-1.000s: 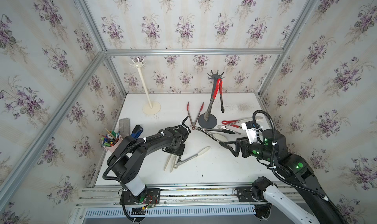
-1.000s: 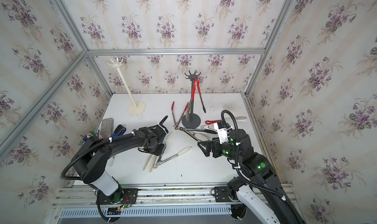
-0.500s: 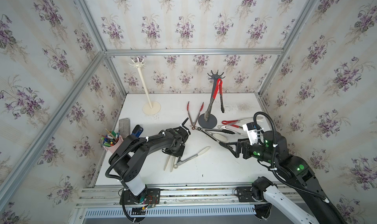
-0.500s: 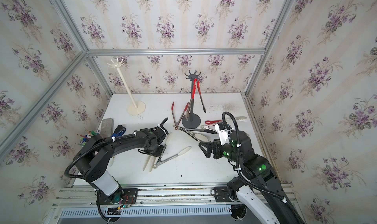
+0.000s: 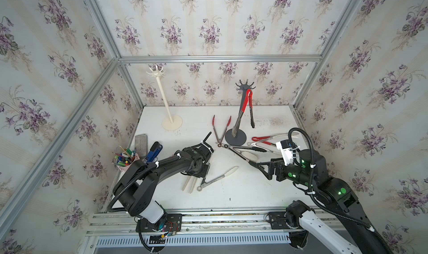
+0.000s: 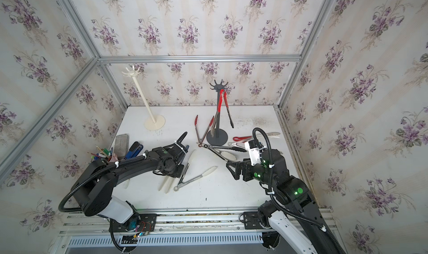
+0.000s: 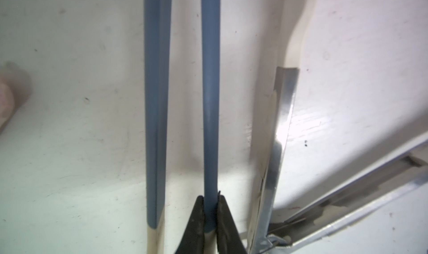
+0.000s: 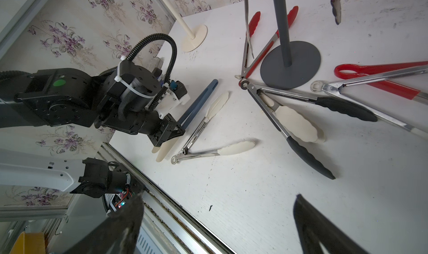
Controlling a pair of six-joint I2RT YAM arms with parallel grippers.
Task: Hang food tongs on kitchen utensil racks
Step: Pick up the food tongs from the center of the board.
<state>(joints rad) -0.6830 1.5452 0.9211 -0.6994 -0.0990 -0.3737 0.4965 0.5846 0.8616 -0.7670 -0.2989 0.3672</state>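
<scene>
Since the earlier frame the left gripper (image 7: 210,202) has closed on one arm of the blue tongs (image 7: 209,102), which lie on the table (image 5: 231,195), likely for carrying to the bare cream rack (image 5: 165,97). The right gripper (image 8: 217,196) is wide open and empty.

Bright even light, soft shadows; left wrist view blurry, glare on steel tongs (image 7: 281,125)
</scene>
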